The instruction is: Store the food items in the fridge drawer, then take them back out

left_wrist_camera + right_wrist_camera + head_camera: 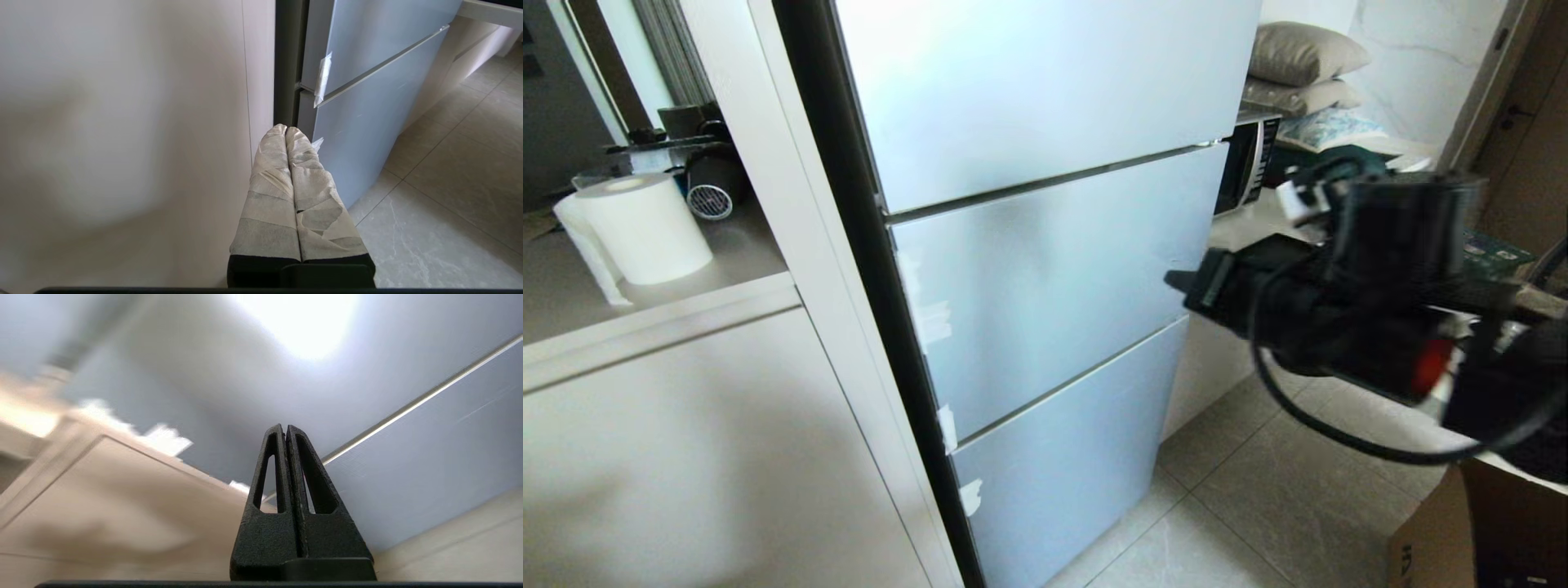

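Observation:
A silver fridge (1045,286) stands before me with all its fronts closed. The fridge drawer and the food items are hidden from every view. My right gripper (1178,282) hangs in the air off the fridge's right edge, level with the middle front and pointing at it. In the right wrist view its black fingers (286,428) are pressed together with nothing between them, facing the silver fronts (429,457). My left gripper (286,130) is parked low beside the fridge's lower front (367,122), its tape-wrapped fingers shut and empty.
A white cabinet (686,449) adjoins the fridge on the left, with a paper roll (645,229) on its counter. A microwave (1245,163) sits behind the fridge on the right. A cardboard box (1478,531) stands on the tiled floor (1258,506).

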